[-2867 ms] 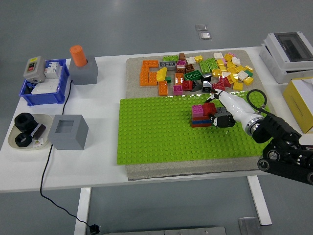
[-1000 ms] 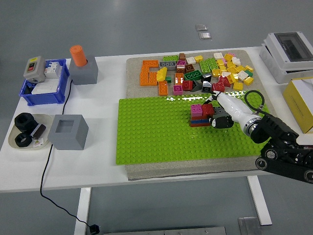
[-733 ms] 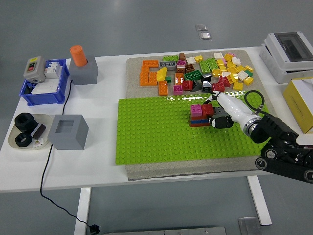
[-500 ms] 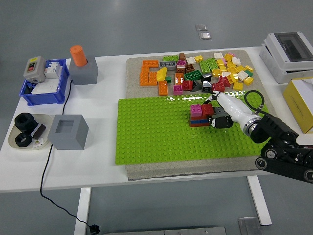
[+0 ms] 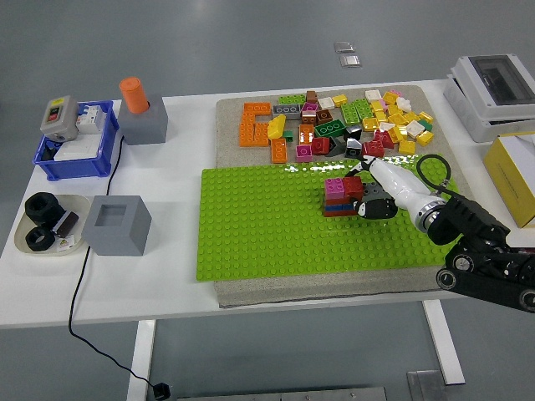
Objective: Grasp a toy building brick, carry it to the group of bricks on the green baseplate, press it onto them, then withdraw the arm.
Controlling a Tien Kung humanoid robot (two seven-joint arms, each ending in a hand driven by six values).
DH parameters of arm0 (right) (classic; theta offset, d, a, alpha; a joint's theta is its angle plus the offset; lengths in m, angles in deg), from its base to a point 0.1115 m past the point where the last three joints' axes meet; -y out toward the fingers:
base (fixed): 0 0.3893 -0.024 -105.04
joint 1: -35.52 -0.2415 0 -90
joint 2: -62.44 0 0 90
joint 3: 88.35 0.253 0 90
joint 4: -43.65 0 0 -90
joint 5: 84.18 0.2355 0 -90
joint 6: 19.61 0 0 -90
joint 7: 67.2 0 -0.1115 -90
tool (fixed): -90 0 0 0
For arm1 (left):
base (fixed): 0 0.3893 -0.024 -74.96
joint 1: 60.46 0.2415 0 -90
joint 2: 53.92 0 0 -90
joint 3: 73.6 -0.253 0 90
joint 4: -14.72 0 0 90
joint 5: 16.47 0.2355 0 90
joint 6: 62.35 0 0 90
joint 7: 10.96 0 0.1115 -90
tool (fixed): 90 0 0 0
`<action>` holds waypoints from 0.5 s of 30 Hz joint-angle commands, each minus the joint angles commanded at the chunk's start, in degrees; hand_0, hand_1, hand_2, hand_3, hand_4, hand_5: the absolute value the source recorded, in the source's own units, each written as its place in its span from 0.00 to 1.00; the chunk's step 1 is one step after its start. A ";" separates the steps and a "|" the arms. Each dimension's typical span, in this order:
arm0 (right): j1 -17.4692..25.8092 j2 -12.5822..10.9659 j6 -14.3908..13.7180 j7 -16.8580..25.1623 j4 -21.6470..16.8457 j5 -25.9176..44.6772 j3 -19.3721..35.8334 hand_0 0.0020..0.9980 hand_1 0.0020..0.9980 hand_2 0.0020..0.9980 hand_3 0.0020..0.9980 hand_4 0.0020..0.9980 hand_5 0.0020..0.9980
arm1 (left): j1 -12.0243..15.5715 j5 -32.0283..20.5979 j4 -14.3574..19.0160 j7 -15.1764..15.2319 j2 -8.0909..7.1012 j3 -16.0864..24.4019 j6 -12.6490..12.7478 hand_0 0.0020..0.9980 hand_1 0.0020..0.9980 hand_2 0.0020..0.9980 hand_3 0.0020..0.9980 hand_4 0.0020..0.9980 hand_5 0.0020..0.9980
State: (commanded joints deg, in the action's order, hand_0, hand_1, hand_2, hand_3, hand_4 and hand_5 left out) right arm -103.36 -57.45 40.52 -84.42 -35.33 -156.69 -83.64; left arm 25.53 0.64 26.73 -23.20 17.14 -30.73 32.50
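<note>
From the lower right of the frame our right hand (image 5: 372, 200) reaches in with fingers closed on the red brick (image 5: 356, 187) atop the brick stack (image 5: 338, 199) mid-right on the green baseplate (image 5: 267, 225), so we should press straight down, studs aligned, with loose bricks (image 5: 351, 117) beyond.

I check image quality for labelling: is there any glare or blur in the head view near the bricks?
Head view: sharp overall, lighting even, shadows soft. Small white glare spots sit on the green baseplate along its far edge, just behind the stacked bricks. The right hand at the stack is in focus, without motion blur.
</note>
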 joint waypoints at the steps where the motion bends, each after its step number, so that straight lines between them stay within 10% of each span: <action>1: -0.01 0.00 0.01 0.00 0.01 0.02 -0.01 0.94 1.00 1.00 0.69 0.63 0.10 | -0.01 -0.03 0.00 0.01 0.01 -0.02 -0.01 0.82 0.79 0.76 0.77 0.87 0.58; 15: -0.05 -0.06 0.06 0.12 -0.02 0.08 -0.01 0.94 1.00 1.00 0.70 0.64 0.10 | 0.01 0.22 0.02 -0.15 0.03 0.17 -0.06 0.82 0.79 0.75 0.77 0.86 0.58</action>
State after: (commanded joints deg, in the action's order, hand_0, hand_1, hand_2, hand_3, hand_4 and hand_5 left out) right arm -103.40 -57.50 40.59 -84.30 -35.34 -156.60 -83.65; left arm 25.54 0.86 26.75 -23.35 17.17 -30.56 32.44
